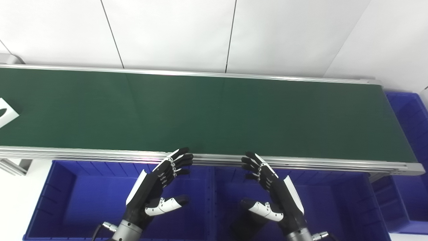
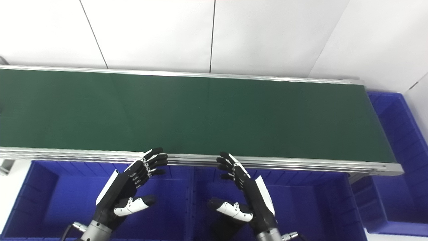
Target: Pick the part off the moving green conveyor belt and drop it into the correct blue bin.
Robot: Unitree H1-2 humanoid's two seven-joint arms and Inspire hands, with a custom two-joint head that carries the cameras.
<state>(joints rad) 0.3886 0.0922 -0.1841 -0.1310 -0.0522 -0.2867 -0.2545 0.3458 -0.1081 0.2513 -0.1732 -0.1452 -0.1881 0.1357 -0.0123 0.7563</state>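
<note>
A flat white part [image 1: 6,113] with a dark oval hole lies on the green conveyor belt [image 1: 207,113] at the far left edge of the left eye view, cut off by the frame; the right eye view does not show it. My left hand [image 1: 157,187] hovers open over the left blue bin [image 1: 83,201], fingers reaching toward the belt's near rail. My right hand [image 1: 274,190] hovers open over the middle blue bin [image 1: 334,207], palm facing inward. Neither hand holds anything.
An aluminium rail [image 1: 301,164] runs along the belt's near edge, above the bins. A third blue bin [image 1: 411,134] stands past the belt's right end. White wall panels rise behind the belt.
</note>
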